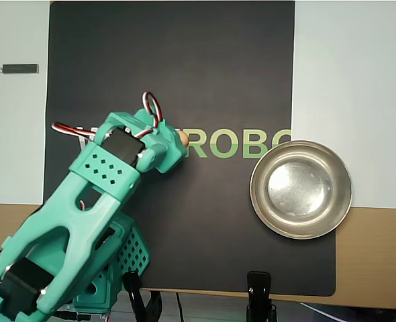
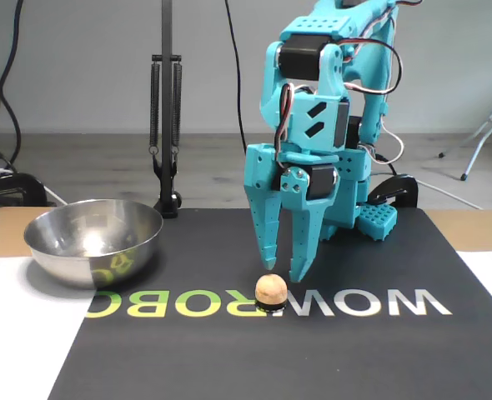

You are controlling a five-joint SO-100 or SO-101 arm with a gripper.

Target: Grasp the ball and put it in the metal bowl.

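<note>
Just beside the ball, one teal pincer [image 2: 283,272], pointed straight down, two fingers parted a little, nothing held; tips just above the ball and level with its top in the fixed view, contact not clear. One ball [image 2: 270,290], pale peach-orange, on a small dark base on the black mat [image 2: 254,350], among the green mat letters [image 2: 188,304]; in the overhead view, only the ball's right edge [image 1: 183,138] visible beside the pincer body [image 1: 173,145]. One teal arm [image 1: 90,215], wired in red, white and black, reaching from the lower left corner of the overhead view. One metal bowl [image 1: 301,189], empty, upright, well apart from the ball: right of it in the overhead view, left of it [image 2: 93,242] in the fixed view, on the mat's edge and partly over the pale surface [image 1: 352,80]. One small dark bar [image 1: 20,68] on the surface at far left in the overhead view. Two black clamps [image 1: 260,298] at the mat's near edge.
</note>
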